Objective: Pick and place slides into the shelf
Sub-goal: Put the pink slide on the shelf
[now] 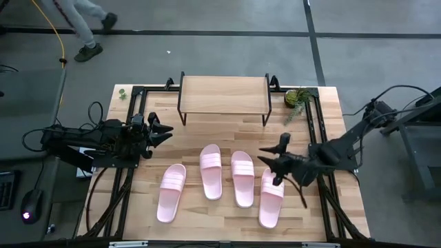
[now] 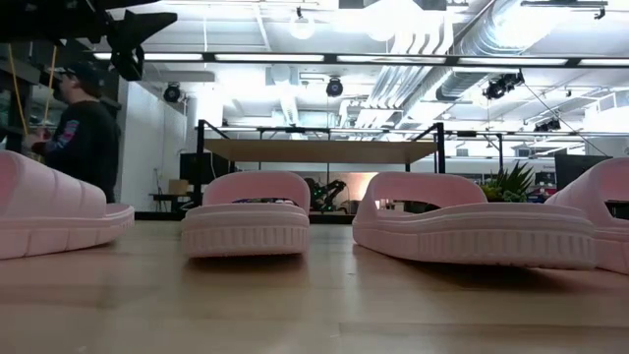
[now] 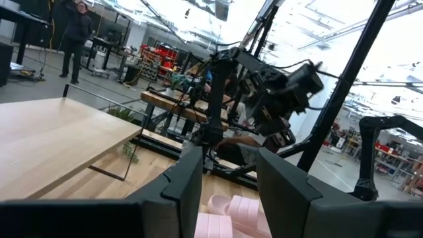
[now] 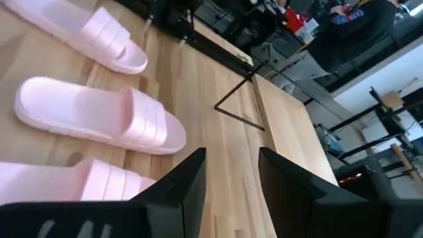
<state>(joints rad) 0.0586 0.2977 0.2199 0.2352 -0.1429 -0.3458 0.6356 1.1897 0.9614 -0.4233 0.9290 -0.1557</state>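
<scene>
Four pale pink slides lie sole-down on the table, toes toward the far edge: the left slide, two middle slides and the right slide. In the low view they stand in a row. The shelf stands on its black legs at the far edge, its plank top bare. My right gripper is open, hovering over the right slide's toe end. My left gripper is open, above the table left of the slides.
A small potted plant sits right of the shelf. Black frame rails run along the table's sides. A person stands beyond the table's far left. Bare wood lies between the slides and the shelf.
</scene>
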